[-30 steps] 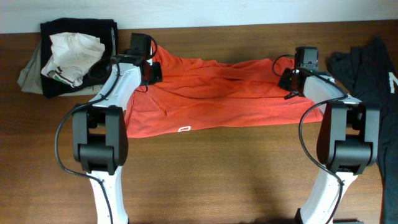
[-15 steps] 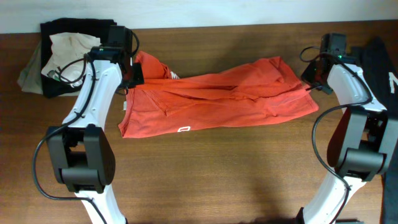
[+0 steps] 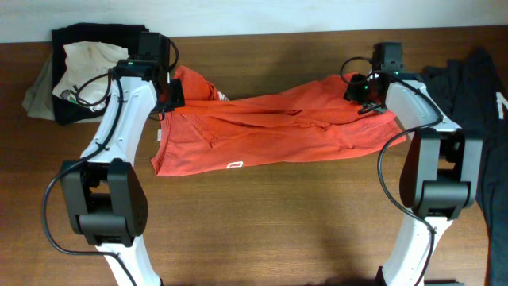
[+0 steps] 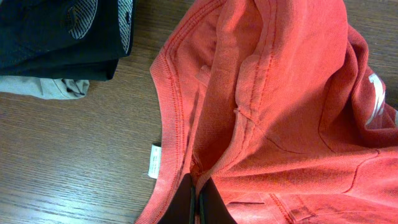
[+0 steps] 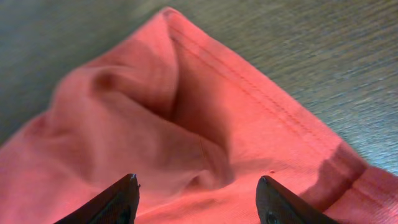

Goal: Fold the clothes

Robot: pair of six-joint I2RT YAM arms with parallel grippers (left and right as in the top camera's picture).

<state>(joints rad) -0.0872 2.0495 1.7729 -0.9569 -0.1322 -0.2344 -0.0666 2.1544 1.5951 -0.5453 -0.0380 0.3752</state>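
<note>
The red-orange T-shirt (image 3: 278, 131) lies crumpled lengthwise across the table, a small white mark on its front hem. My left gripper (image 3: 169, 98) is shut on a fold of the shirt (image 4: 267, 112) beside the collar. In the left wrist view the dark fingertips (image 4: 198, 198) pinch the cloth, and a white neck tag (image 4: 154, 161) hangs just left of them. My right gripper (image 3: 367, 89) hovers over the shirt's right end. In the right wrist view its jaws (image 5: 198, 190) stand wide open over the bunched cloth (image 5: 186, 118), holding nothing.
A pile of dark folded garments with a cream cloth on top (image 3: 95, 63) sits at the back left, close to the left arm, and shows as dark folds (image 4: 56, 37) in the left wrist view. Another dark garment (image 3: 468, 79) lies at the right edge.
Both arms first pulled the shirt outward. The right gripper then let go, opened, and swung back left over the shirt's right end. The left gripper has kept its grip and moved up and outward.
</note>
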